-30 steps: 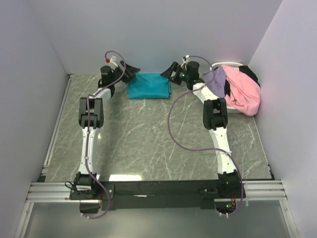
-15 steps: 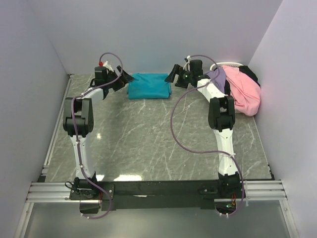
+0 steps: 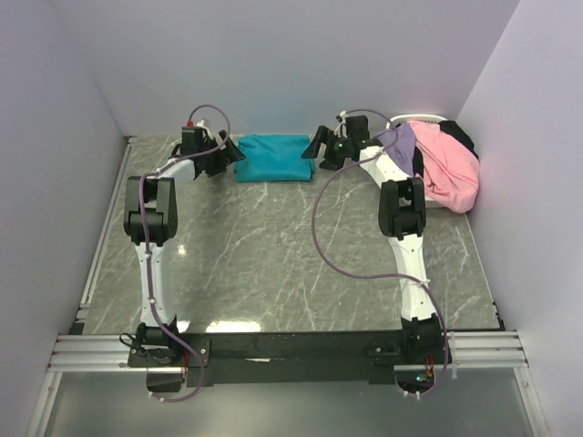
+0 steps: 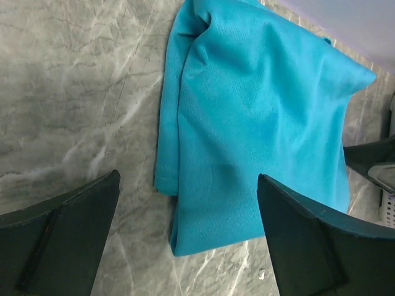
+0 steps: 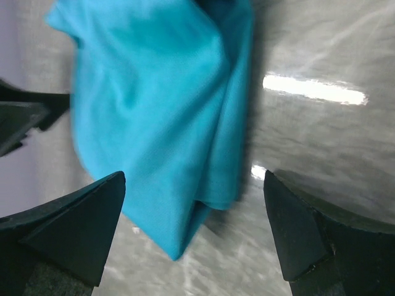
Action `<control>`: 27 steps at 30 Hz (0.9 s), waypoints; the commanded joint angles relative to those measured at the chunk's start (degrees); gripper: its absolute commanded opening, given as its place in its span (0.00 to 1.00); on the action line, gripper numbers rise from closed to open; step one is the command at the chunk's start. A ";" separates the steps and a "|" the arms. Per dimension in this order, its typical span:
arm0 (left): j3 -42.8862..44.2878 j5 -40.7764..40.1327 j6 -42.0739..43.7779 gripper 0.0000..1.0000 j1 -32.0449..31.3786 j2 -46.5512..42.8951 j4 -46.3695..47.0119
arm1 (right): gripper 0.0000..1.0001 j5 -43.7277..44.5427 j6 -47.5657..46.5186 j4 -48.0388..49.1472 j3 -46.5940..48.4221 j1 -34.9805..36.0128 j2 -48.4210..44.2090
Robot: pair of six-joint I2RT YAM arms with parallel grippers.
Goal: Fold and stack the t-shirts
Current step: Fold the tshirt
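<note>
Left tool (image 3: 233, 153) and right tool (image 3: 317, 146) have drawn back, wide open, empty, flanking teal t-shirt (image 3: 273, 157).

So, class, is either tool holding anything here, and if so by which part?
Nothing is held. The left tool and the right tool stand open at opposite ends of the folded teal t-shirt, and neither is closed on it.
</note>
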 commanded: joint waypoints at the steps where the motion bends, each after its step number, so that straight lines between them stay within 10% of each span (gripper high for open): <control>1: 3.27 -1.74 1.93 0.99 -1.02 3.19 -5.57 | 1.00 -3.13 2.18 -1.85 2.39 -0.04 2.34; 12: 2.41 0.89 1.15 0.83 -4.09 4.43 -5.23 | 0.94 -5.77 4.55 -2.11 3.09 2.68 5.24; 27: -6.36 3.97 -1.32 0.27 -6.02 0.83 -3.47 | 0.04 -8.32 3.24 0.52 -11.02 5.32 -1.17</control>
